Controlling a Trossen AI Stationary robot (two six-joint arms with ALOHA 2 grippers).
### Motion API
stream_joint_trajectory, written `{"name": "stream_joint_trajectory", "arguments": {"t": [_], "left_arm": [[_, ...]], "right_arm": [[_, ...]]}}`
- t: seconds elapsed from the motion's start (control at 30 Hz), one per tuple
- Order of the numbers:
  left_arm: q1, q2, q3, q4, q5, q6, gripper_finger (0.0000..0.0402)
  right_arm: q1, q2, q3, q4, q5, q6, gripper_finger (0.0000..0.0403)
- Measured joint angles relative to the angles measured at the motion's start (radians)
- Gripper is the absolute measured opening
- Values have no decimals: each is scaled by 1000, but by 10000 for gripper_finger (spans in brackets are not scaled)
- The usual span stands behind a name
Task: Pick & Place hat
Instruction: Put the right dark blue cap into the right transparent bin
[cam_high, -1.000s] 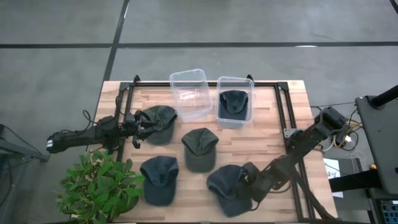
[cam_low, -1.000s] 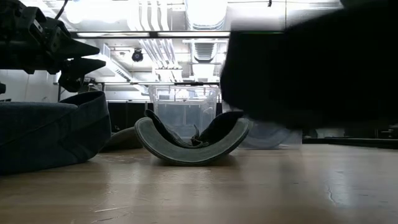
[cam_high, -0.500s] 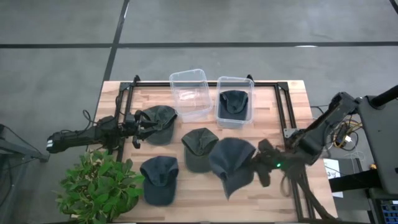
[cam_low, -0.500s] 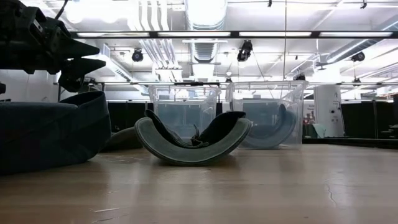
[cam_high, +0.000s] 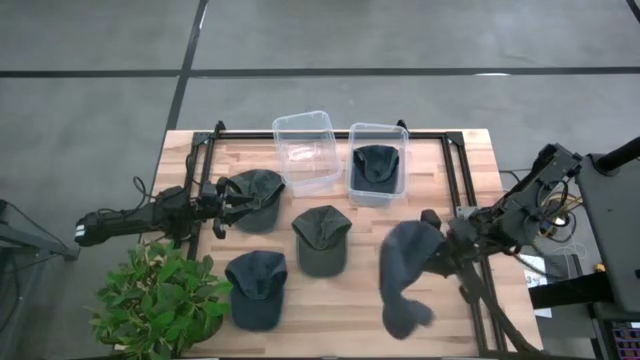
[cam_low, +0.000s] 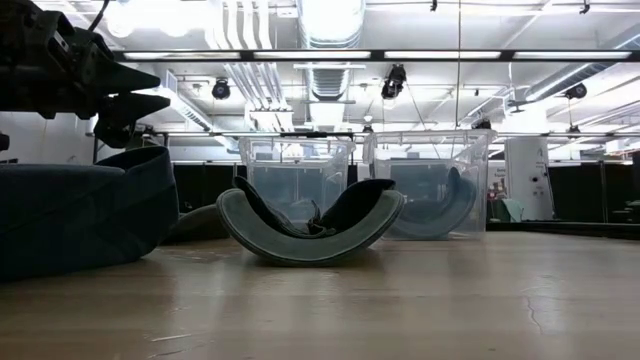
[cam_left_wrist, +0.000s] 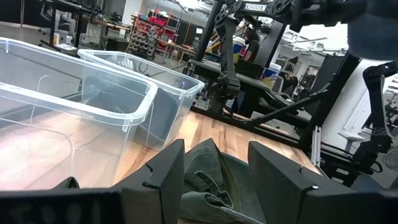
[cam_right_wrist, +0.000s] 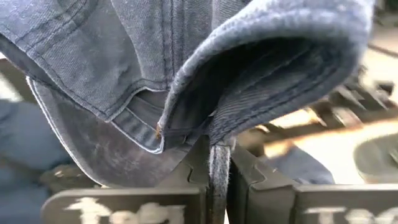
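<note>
Now right bin (cam_high: 377, 166) holding one hat (cam_high: 376, 163), left bin (cam_high: 306, 148) bare

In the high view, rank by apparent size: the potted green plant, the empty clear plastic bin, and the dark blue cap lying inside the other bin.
1. Potted green plant, largest.
2. Empty clear plastic bin.
3. Dark blue cap in the other bin, smallest.

The bin's rim stands nearer the overhead camera than the tabletop, but the gaps look too wide for that to change the order.

Wooden table (cam_high: 440, 310), pale planks, black frame rail (cam_high: 330, 131) around the back edge. Against that rail, two clear bins: empty one (cam_high: 305, 150), and beside it one (cam_high: 377, 163) holding a dark cap. Nearer than the bins, three caps flat on the planks: green-grey (cam_high: 253, 195), olive (cam_high: 321, 238), dark blue (cam_high: 256, 287).
</note>
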Motion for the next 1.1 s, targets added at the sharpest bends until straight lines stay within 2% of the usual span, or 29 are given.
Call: {"name": "stream_joint_trajectory", "arguments": {"t": [0.1,0.2,0.43,0.57,0.63,0.7,0.87,1.0,1.1], "left_arm": [[0,0,0,0,0,0,170],[0,0,0,0,0,0,170],[0,0,0,0,0,0,170],[0,0,0,0,0,0,170],[0,0,0,0,0,0,170],[0,0,0,0,0,0,170],[0,0,0,0,0,0,170],[0,0,0,0,0,0,170],[0,0,0,0,0,0,170]], "right_arm": [[0,2,0,85,-106,-105,13],[1,8,0,139,-178,-134,13],[0,24,-1,163,-209,-134,13],[0,22,-1,161,-186,-102,13],[1,21,-1,152,-89,-58,13],[0,21,-1,115,59,20,13],[0,22,-1,-127,402,333,13],[0,41,-1,-254,587,533,13],[-1,65,-1,-259,713,566,13]]}}
